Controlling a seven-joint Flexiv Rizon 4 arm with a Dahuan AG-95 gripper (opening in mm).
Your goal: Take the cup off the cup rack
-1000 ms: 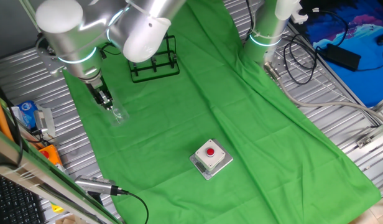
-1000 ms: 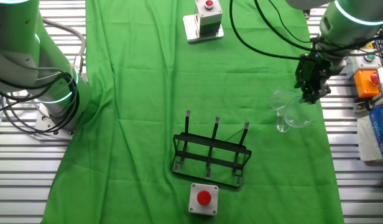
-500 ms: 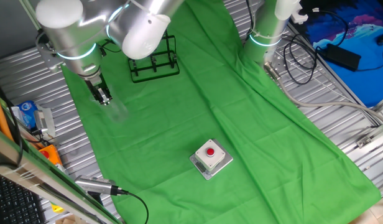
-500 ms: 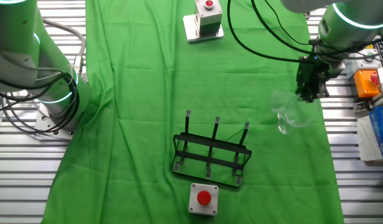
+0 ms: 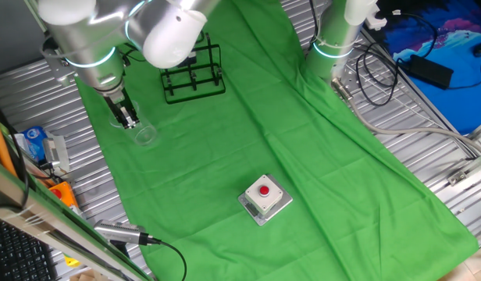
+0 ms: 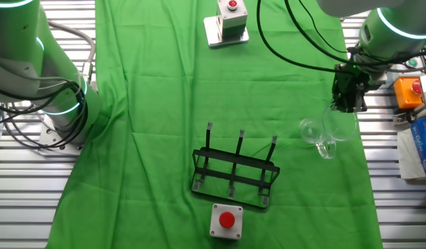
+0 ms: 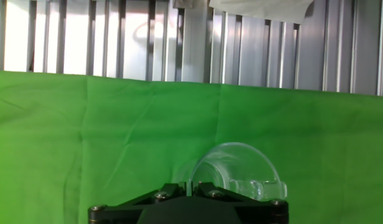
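Just changed: gripper (image 6: pixel 348 97) still where it stood a second ago; cup (image 6: pixel 322 133) shifted slightly, now looking tilted with rim and handle sideways.
Cup location: held above the green cloth (image 5: pixel 225 156) near its edge, well apart from the cup rack (image 6: pixel 234 176); in the hand view, at the fingertips.
Rack: all pegs bare, nothing hanging.
Fingers: seen close together at the bottom of the hand view, the cup's thin glass wall between them.
Contact: fingers grip the glass at its rim.
Meaning for task: cup off the rack and still held, so likely finished.
Writing: none readable; print on the blue packet (image 5: pixel 33 142) too small; red-button box (image 5: pixel 264 195) unmarked.
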